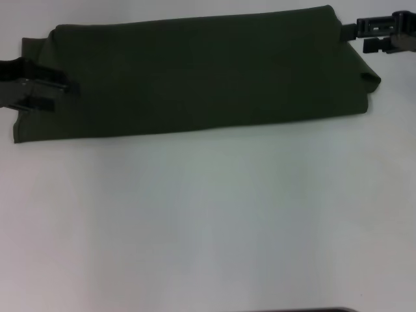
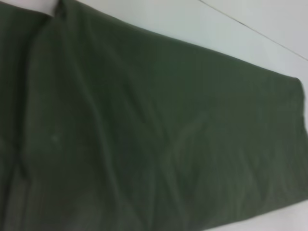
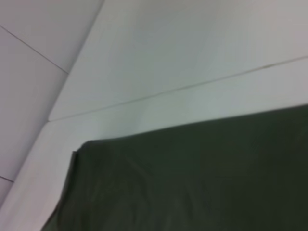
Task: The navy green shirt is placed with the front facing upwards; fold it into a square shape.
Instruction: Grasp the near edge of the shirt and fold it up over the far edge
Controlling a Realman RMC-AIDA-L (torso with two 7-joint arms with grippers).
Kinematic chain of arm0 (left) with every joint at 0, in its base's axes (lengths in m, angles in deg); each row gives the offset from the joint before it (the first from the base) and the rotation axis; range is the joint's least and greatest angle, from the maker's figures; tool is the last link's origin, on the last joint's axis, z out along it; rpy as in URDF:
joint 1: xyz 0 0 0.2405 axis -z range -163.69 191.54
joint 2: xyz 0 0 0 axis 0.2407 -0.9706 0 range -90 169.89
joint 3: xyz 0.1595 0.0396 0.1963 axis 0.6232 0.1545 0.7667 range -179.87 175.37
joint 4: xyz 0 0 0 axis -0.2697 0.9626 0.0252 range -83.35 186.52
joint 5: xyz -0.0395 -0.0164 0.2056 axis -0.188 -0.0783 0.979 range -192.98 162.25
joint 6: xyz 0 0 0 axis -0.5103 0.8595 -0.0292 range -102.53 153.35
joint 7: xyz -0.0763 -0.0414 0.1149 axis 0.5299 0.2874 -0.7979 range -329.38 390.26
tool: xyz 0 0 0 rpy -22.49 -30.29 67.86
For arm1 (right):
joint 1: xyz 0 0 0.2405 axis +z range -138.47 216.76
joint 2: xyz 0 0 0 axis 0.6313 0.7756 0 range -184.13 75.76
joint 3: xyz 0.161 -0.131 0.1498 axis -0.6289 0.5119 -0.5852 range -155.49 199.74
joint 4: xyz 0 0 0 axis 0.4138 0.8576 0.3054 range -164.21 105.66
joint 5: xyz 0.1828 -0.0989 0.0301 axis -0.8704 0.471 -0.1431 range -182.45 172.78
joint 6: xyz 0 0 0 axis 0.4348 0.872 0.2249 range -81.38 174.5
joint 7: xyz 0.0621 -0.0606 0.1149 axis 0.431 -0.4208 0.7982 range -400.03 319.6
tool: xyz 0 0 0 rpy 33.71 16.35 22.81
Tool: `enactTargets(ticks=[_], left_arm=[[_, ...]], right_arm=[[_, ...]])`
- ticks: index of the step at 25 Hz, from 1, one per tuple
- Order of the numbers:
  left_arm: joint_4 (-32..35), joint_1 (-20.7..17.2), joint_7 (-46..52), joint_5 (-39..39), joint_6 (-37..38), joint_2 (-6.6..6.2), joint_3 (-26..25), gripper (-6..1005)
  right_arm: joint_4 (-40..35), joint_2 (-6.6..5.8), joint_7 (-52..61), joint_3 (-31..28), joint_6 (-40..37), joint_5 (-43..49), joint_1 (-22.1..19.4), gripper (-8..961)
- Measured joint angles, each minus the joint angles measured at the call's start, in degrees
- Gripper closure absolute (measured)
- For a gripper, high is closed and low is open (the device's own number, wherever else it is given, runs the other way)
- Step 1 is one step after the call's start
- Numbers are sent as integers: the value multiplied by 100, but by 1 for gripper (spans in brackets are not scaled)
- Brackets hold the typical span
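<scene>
The navy green shirt (image 1: 201,78) lies folded into a long flat band across the far part of the white table (image 1: 208,221); no lettering or collar shows. My left gripper (image 1: 45,93) sits over the band's left end, its two dark fingers apart above the cloth. My right gripper (image 1: 361,36) hovers at the band's far right corner, fingers apart, just off the cloth's edge. Most of the left wrist view is taken up by the shirt (image 2: 144,134). In the right wrist view one corner of the shirt (image 3: 192,183) lies on the table.
Bare white tabletop spreads in front of the shirt toward me. A small fold of cloth (image 1: 370,78) sticks out at the band's right end. The table's far edge and a seam (image 3: 168,91) run just behind the shirt.
</scene>
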Motion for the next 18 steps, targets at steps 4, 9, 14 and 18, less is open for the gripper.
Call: enactTargets(ticks=[4,9,14,18], left_arm=[[-2,-74,238,414,-495,-44,22,262],[-5,-84,379,824,-870,-47,96,263],[-31,-104,559,1158,-1189,18,366,263],[-180,-92,559,1204,-1327,50,434,263]], right_arm=[[6,36,20,-15,47,193,-67,47],[8,54,23,-28,71,209,-119,50],[8,72,25,-34,75,217,-113,53],[8,80,26,-36,86,221,-112,56]])
